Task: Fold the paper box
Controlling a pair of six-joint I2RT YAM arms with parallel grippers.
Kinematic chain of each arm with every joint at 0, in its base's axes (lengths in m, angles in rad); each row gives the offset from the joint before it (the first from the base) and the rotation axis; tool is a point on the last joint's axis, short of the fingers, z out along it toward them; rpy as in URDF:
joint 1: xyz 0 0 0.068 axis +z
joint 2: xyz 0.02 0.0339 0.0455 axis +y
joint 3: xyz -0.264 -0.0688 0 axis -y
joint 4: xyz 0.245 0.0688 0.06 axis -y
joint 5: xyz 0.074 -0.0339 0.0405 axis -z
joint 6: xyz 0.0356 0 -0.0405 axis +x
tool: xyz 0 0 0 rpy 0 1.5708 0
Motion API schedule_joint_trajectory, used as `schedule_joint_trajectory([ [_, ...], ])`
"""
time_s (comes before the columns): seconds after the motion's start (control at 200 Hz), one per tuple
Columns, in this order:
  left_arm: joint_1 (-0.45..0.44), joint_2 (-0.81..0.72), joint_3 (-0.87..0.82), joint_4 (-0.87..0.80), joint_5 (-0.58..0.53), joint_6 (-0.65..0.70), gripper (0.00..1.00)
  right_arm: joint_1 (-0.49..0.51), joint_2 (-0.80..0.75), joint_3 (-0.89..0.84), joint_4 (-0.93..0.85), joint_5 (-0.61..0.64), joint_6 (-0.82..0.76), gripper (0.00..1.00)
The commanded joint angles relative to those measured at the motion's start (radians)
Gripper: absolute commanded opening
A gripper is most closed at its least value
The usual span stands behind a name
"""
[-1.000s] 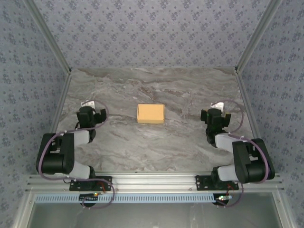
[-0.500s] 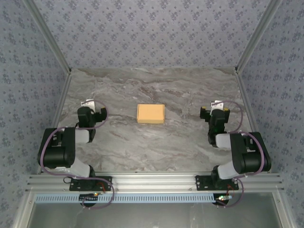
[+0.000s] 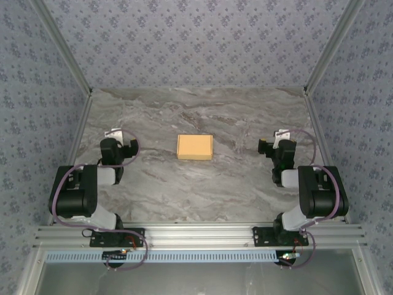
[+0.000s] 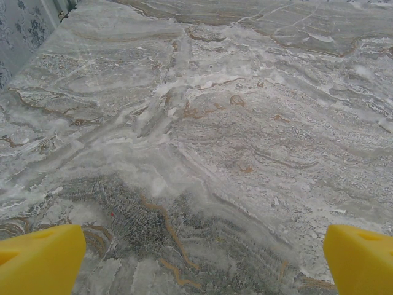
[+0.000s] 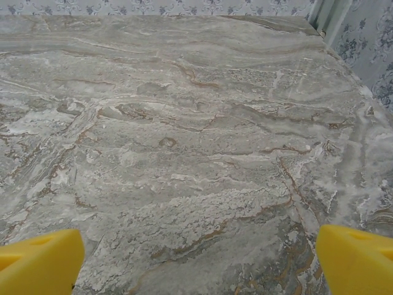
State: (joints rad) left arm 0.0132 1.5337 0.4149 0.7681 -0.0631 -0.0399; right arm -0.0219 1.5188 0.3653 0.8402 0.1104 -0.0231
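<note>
Right arm (image 3: 316, 196): elbow drawn in and folded more upright than a second ago, wrist shifted slightly farther. Left arm (image 3: 77, 196): elbow likewise pulled in a little. Box unmoved.

Paper box (image 3: 194, 147): yellow-orange card, folded flat-topped rectangle, lying on the marble-patterned tabletop (image 3: 184, 190) at mid-depth, roughly centred between the arms, well apart from both.

Left gripper (image 4: 199, 261): jaws spread wide, nothing between them; yellow fingertips (image 4: 38, 258) at the lower corners of its wrist view, bare marble ahead. Sits at the left of the table, level with the box.

Right gripper (image 5: 196, 261): jaws spread wide, holding nothing, bare marble ahead. Sits at the right of the table, level with the box.

Aluminium rail (image 3: 196, 233): near edge, carrying both arm bases.

Floral-patterned walls (image 3: 196, 43): left, right and far sides.
</note>
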Motion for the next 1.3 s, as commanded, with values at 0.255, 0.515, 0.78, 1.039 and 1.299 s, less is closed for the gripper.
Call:
schedule_joint_trajectory([
  [0.255,0.002,0.000,-0.004,0.046,0.020,0.015,0.99,-0.004,0.002,0.027,-0.032,-0.060,0.000,0.99],
  [0.515,0.002,-0.001,-0.004,0.047,0.020,0.015,0.99,-0.005,0.002,0.028,-0.032,-0.061,0.000,0.99],
  [0.78,0.001,-0.001,-0.003,0.047,0.020,0.014,0.99,-0.004,0.003,0.028,-0.032,-0.061,0.000,0.99],
  [1.039,0.002,0.000,-0.003,0.046,0.020,0.014,0.99,-0.004,0.003,0.027,-0.032,-0.061,0.000,0.99],
  [1.299,0.001,0.000,-0.004,0.046,0.020,0.014,0.99,-0.004,0.003,0.027,-0.032,-0.060,0.000,0.99],
])
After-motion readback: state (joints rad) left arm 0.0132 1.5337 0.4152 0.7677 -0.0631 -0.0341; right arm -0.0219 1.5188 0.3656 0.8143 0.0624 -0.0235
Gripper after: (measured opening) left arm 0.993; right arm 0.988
